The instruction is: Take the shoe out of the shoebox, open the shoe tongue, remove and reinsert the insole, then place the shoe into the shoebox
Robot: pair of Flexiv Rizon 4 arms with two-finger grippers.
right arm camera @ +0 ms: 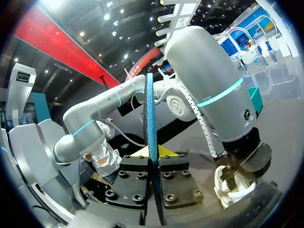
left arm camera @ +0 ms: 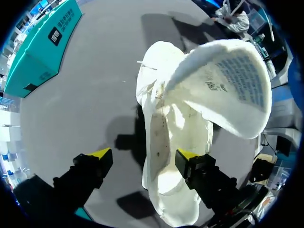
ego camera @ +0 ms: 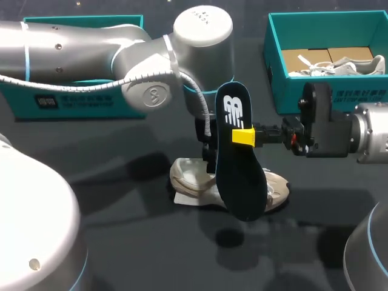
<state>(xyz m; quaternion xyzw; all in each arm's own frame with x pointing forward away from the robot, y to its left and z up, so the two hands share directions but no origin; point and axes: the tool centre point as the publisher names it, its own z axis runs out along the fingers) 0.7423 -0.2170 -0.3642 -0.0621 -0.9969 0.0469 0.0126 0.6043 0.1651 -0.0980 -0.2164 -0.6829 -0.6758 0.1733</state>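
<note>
Dark blue foam of the insole (ego camera: 239, 163) hangs upright over the desk (ego camera: 121, 242), gripped at one edge by the right fingers (ego camera: 244, 137). In the right wrist view it stands edge-on between the two closed pads. I judge that the removing is done and the step in hand is the reinserting.

Just behind and below it, the pale shoe (ego camera: 194, 182) lies on the desk, out of its box. The left fingers (left arm camera: 186, 156) stand open over it: one yellow tip is at the shoe's opening, and the other is apart from the shoe, above bare desk. The tongue (left arm camera: 232, 80) is folded up and away, so the opening looks free.

The next move calls, in my opinion, for laying the insole flatter and sliding it toe-first under the tongue while the shoe is held steady.

Farther away, the teal shoebox (ego camera: 327, 30) at the right holds another pale shoe (ego camera: 348, 63). A second teal piece (ego camera: 79, 103) lies behind the left arm (ego camera: 91, 48).

In the head view the insole covers the middle of the shoe and partly hides the left fingers. I cannot tell whether the tip at the opening touches the shoe, nor whether the second teal piece is a box or a lid.
</note>
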